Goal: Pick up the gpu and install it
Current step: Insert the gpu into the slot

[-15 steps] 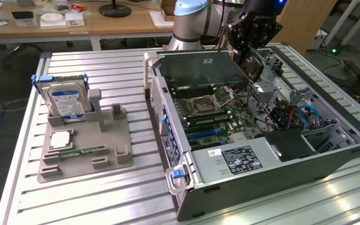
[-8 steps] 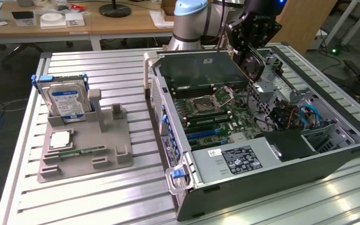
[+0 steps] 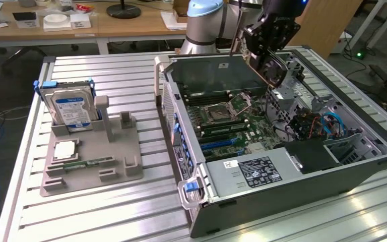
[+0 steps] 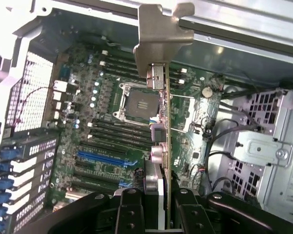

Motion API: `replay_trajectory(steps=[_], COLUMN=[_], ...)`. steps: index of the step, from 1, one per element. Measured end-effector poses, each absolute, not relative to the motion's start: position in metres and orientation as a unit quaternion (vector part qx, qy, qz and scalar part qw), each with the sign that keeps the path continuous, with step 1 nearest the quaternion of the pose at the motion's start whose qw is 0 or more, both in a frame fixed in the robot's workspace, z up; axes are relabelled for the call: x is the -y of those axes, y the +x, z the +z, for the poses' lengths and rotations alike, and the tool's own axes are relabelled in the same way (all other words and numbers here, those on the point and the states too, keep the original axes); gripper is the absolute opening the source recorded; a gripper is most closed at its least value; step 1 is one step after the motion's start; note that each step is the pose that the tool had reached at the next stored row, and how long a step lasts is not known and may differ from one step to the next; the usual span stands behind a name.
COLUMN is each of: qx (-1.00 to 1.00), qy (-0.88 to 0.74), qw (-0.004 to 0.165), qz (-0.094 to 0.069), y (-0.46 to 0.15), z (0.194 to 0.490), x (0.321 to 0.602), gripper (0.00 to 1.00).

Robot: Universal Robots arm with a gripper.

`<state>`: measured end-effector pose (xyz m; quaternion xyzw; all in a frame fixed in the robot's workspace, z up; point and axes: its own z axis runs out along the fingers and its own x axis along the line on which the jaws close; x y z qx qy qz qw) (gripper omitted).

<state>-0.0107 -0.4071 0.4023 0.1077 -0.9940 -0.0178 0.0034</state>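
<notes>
Halfway-ish: pinching gpu [image 4: 158, 131] edge-on between closed gripper [image 4: 158, 195] fingers [image 4: 129, 204] above open case [image 3: 281, 186], needing it running parallel to blue slot [image 4: 100, 157].

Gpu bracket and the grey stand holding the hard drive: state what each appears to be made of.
Bent silvery bracket of the thin dark gpu card: likely bare sheet metal, thin, folded, dull sheen. Blocky grey stand holding the blue-labelled silver hard drive: probably plastic, moulded or printed; uniform matte colour, thick posts.
</notes>
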Motion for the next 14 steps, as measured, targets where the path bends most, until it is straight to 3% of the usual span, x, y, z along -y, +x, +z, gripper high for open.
replay_trajectory(steps=[14], qx=[0.982], qy=[0.189], qw=[0.005], qz=[-0.017], y=[-0.0107], z=[0.4023], x=[0.4074], gripper=[0.28])
